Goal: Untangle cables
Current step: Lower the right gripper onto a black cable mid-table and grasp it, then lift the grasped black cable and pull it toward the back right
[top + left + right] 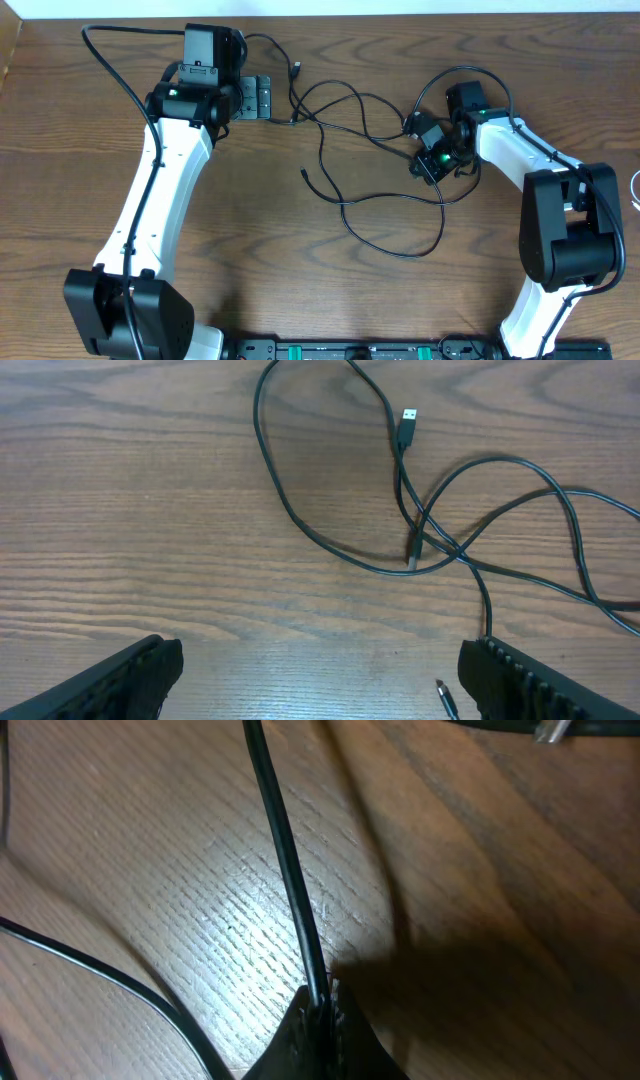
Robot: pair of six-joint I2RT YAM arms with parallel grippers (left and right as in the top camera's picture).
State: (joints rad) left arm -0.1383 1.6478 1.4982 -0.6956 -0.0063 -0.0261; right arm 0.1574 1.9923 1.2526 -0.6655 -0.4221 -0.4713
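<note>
Nearest the bases, a slack loop of the cables (pixel 288 870) lies flat on the table (pixel 300 300), well apart from the USB plug (pixel 297 68) and to its right. Farther out, and also well right of that plug, the right gripper (pixel 432 160) is clenched on one strand. The step in hand looks like drawing that strand out of the tangle. Farther still, near the USB plug, several strands cross, with a small plug (pixel 415 552) lying at the crossing. The left gripper (pixel 256 98) hovers just left of the USB plug, jaws wide and holding nothing. The next move likely calls for the left gripper to close on a strand at the crossing beside the USB plug. The right would then pull away from it slowly, so the loops slide free rather than cinch.
</note>
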